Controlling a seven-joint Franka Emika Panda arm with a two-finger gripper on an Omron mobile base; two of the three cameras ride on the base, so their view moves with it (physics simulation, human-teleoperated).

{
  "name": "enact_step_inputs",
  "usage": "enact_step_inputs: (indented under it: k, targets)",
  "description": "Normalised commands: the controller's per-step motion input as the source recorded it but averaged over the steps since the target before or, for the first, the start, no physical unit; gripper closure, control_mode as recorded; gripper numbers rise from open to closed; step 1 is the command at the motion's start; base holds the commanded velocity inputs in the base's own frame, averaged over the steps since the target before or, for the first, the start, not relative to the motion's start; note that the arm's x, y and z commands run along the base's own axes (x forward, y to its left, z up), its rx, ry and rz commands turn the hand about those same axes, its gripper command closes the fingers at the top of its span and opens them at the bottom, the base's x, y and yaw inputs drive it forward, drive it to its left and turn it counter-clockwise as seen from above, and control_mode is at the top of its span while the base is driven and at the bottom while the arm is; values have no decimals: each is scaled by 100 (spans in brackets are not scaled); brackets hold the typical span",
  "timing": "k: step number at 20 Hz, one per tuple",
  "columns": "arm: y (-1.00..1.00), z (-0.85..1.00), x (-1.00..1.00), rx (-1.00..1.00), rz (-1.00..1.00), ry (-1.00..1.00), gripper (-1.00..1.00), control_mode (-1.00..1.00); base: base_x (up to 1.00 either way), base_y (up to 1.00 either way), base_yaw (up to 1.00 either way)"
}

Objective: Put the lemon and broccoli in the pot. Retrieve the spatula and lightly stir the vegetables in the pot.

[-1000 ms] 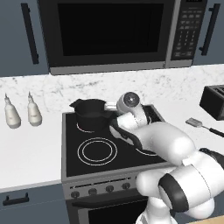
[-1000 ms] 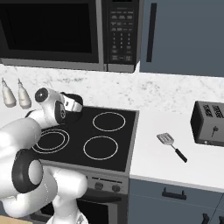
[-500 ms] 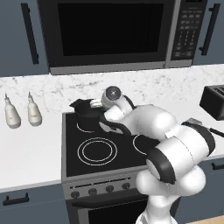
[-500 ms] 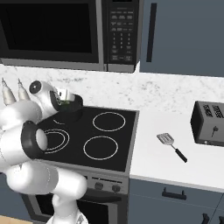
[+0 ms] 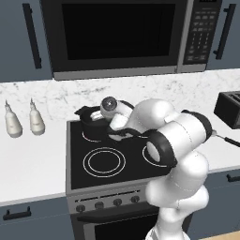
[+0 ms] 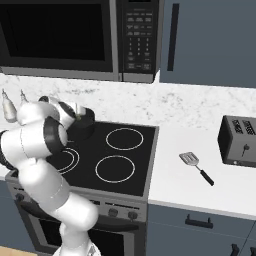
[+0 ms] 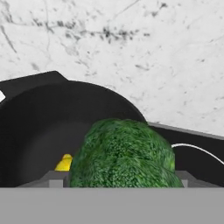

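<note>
One veg piece is at the tool: the broccoli [image 7: 124, 153] sits in the hand view between the two dark finger tips of the gripper [image 7: 116, 180], right at the pot's mouth. Jaws stand wide w/ the broccoli between them, so it looks held, but whether the pads actually press on it I can't tell. A bit of yellow, prob. the lemon [image 7: 64, 162], shows low inside the pot [image 7: 39, 131], just beside the broccoli.

The pot [image 5: 93, 125] is on the stove's back-left burner. The spatula [image 6: 196, 165] lies on the counter betw. the stove [image 6: 117, 165] and the toaster [image 6: 239, 141], well apart from the pot, not yet fetched.

Step in hand, as I judge it: drop the broccoli in. To do it well:
- get the piece fully over the opening, clear of the rim, before letting go
- release low so it doesn't bounce out
- lift straight up after, no snagging the rim or the stubby handle.

Arm pose: folded tight, elbow bulking over the front of the stove in the left base view, forearm reaching back and left, wrist at the pot. Hand camera looks across the pot toward the marble backsplash [image 7: 131, 57], so the hand seems tilted rather than pointing straight down.
</note>
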Motion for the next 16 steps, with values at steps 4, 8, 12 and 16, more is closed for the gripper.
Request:
enact_step_inputs:
  k: [4,8,12,16]
  targets:
    - [31,-37,48,-8,0,0,100,-100,0,0,0]
    - [28,-9,48,-1,0,0,100,-100,0,0,0]
    - [22,-8,50,0,0,0,100,-100,0,0,0]
    - [8,-18,51,0,0,5,100,-100,0,0,0]
